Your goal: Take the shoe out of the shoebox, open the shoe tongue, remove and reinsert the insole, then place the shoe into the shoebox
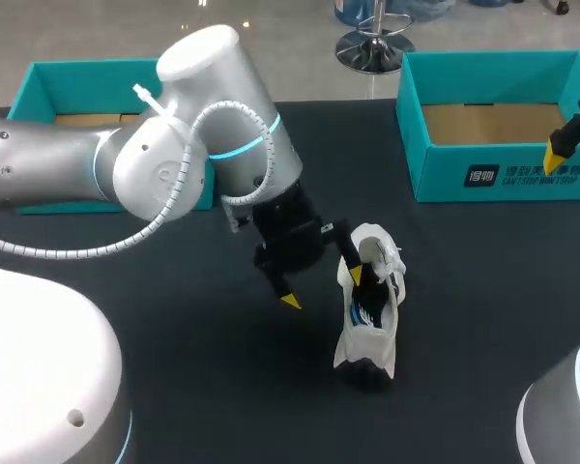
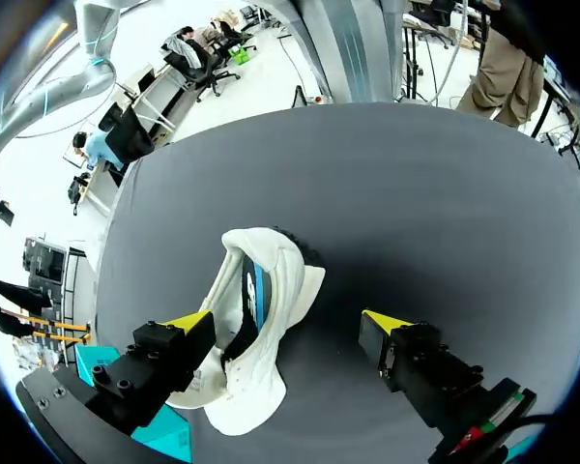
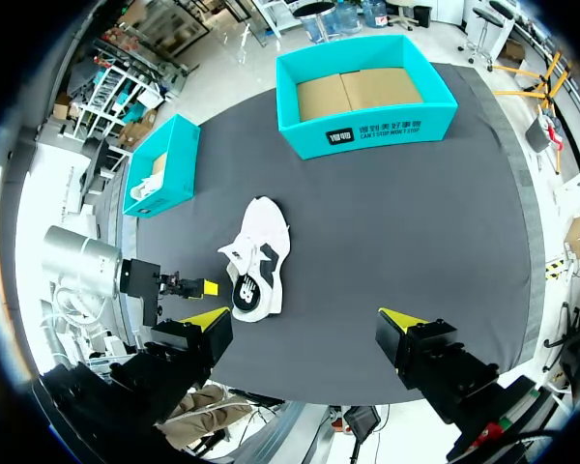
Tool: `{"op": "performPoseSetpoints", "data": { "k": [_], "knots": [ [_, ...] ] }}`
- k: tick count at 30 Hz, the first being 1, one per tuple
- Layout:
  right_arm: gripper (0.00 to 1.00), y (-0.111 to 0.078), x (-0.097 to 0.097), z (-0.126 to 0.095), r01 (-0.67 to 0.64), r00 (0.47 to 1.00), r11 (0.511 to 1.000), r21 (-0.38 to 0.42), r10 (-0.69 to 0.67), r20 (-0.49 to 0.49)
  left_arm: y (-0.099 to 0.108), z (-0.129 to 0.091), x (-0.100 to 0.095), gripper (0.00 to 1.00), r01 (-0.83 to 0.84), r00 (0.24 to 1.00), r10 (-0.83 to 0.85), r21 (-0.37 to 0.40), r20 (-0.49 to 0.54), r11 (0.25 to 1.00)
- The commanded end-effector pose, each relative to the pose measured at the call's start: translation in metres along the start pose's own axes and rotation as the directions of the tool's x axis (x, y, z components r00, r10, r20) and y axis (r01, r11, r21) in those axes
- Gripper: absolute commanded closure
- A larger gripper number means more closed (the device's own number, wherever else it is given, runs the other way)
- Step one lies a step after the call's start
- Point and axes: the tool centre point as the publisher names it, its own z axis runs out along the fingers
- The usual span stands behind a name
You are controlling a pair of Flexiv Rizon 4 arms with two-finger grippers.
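Observation:
A white shoe (image 1: 370,319) with a dark, blue-marked inside lies on the black table (image 1: 464,319), near the middle. My left gripper (image 1: 323,288) hangs open at its left side. One yellow tip sits at the shoe's opening, the other stands clear over the cloth. In the left wrist view the shoe (image 2: 256,319) lies against one finger of the left gripper (image 2: 288,322), and the other finger touches nothing. My right gripper (image 3: 304,319) is open and empty, high above the table's right side. The open teal shoebox (image 1: 498,145) stands at the back right, and it is empty.
A second teal box (image 1: 48,97) stands at the back left, partly hidden behind my left arm. In the right wrist view both boxes (image 3: 367,97) (image 3: 159,164) stand beyond the shoe (image 3: 256,256). Bare black cloth lies around the shoe.

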Motion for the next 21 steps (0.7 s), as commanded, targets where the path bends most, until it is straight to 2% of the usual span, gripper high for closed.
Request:
{"op": "performPoseSetpoints", "data": {
  "k": [1, 8, 17, 21],
  "knots": [
    [0.0, 0.003, 0.001, 0.0, 0.0, 1.0, 1.0, 0.007, 0.0, 0.003, -0.005, 0.009, -0.008, 1.0, 0.015, 0.999, -0.017, -0.064, -0.036, 0.998],
    [0.0, 0.003, 0.001, 0.0, 0.0, 1.0, 1.0, 0.007, 0.0, 0.003, 0.002, 0.021, -0.015, 1.0, 0.008, 1.0, -0.01, -0.054, -0.026, 0.998],
    [0.0, 0.003, 0.001, 0.0, 0.0, 1.0, 1.0, 0.007, 0.0, 0.003, 0.014, 0.048, -0.023, 1.0, 0.033, 0.998, -0.035, -0.047, -0.057, 0.998],
    [0.0, 0.003, 0.001, 0.0, 0.0, 1.0, 1.0, 0.007, 0.0, 0.003, 0.012, 0.053, -0.028, 1.0, 0.027, 0.997, -0.03, -0.046, -0.064, 0.999]
  ]
}}
